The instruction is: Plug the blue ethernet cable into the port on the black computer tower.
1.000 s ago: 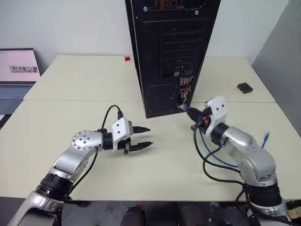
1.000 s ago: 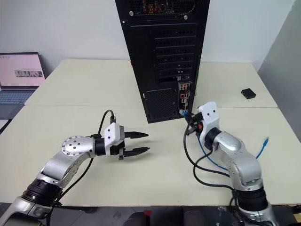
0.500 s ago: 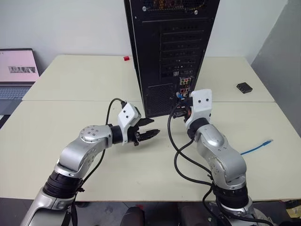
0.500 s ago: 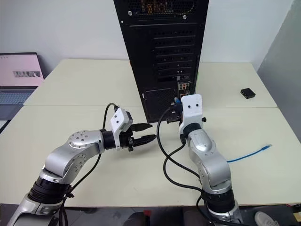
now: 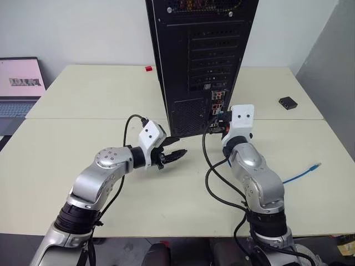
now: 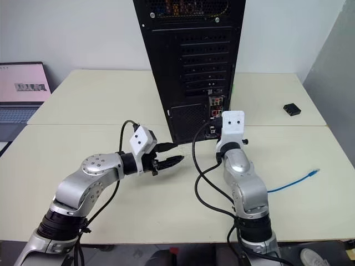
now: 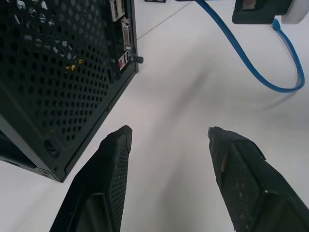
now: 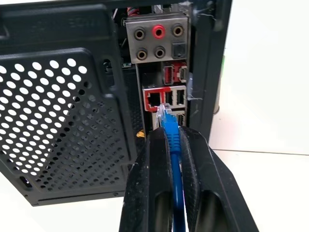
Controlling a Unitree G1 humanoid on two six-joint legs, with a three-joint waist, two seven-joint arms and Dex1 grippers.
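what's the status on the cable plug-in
Right gripper shut on cable, plug just short of the port on the tower. Left gripper open, empty, beside tower. Nothing in the way.

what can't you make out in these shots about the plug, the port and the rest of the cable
- Plug depth: in the right wrist view the blue ethernet cable tip overlaps the port strip; gap or contact unclear.
- Same spot in the eye views: the right gripper hides it.
- Cable middle: hidden behind the right arm; the far plug is too small.
- Top of the black computer tower: cut off by the edge.
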